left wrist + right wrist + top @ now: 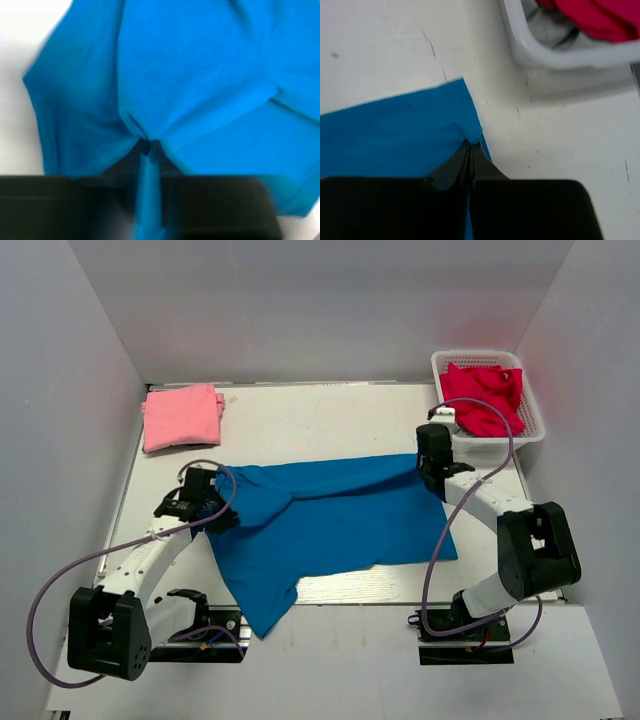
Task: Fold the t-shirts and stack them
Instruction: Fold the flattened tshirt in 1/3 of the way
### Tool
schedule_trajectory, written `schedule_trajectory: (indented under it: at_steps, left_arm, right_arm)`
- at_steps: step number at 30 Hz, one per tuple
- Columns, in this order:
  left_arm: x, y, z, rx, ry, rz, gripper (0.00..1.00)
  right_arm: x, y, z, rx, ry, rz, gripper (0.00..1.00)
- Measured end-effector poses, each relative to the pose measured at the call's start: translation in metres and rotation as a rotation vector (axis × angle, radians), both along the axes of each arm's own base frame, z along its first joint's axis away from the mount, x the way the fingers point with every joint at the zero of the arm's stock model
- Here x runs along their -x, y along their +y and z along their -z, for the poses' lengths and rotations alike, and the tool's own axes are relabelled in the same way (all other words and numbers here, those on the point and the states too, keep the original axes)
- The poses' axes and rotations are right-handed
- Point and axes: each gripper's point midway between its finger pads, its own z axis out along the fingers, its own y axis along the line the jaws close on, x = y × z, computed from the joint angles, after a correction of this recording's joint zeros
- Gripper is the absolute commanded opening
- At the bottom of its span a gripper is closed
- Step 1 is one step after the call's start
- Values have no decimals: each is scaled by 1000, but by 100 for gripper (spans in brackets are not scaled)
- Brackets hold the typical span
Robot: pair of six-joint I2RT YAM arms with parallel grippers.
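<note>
your left gripper (148,148) and right gripper (471,147) are each clamped on opposite edges of the bright blue cotton t-shirt (330,520) rumpled across the middle of the white table (330,420), with the folded pale pink t-shirt (181,417) parked at the far left corner

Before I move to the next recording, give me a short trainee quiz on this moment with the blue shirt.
1. True or false: the folded pale pink cotton t-shirt lies inside the white plastic basket.
2. The bright blue cotton t-shirt is pinched by: A) the left gripper alone, B) the right gripper alone, C) both.
3. Fill in: the basket stands at the table's far ___ corner.
Key: 1 false, it lies on the table at the far left; 2 C; 3 right.
</note>
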Motion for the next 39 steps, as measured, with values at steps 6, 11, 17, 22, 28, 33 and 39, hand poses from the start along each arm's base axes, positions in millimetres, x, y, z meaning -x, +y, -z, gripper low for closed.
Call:
schedule_trajectory:
  at_steps: [6, 11, 17, 22, 28, 33, 39]
  left_arm:
    - [35, -3, 13, 42, 110, -8, 100]
    - [25, 2, -13, 29, 35, -47, 100]
    - [-43, -2, -47, 0, -64, -51, 100]
    - [-99, -11, -26, -25, -57, -28, 100]
    - [-154, -15, 9, -64, -7, -12, 100]
    - [-189, -8, 35, -126, 38, -35, 100]
    - [-205, 0, 47, -179, 78, -69, 100]
  right_arm:
    - [36, -24, 44, 30, 183, 173, 62]
    - [55, -31, 41, 23, 227, 221, 90]
    - [34, 1, 1, -103, 145, 80, 90]
    - [1, 40, 4, -191, 162, -66, 90]
    - [-32, 68, 49, -234, 264, -108, 90]
    - [-33, 70, 85, -253, 349, -73, 90]
    - [-50, 64, 92, -301, 353, -24, 90]
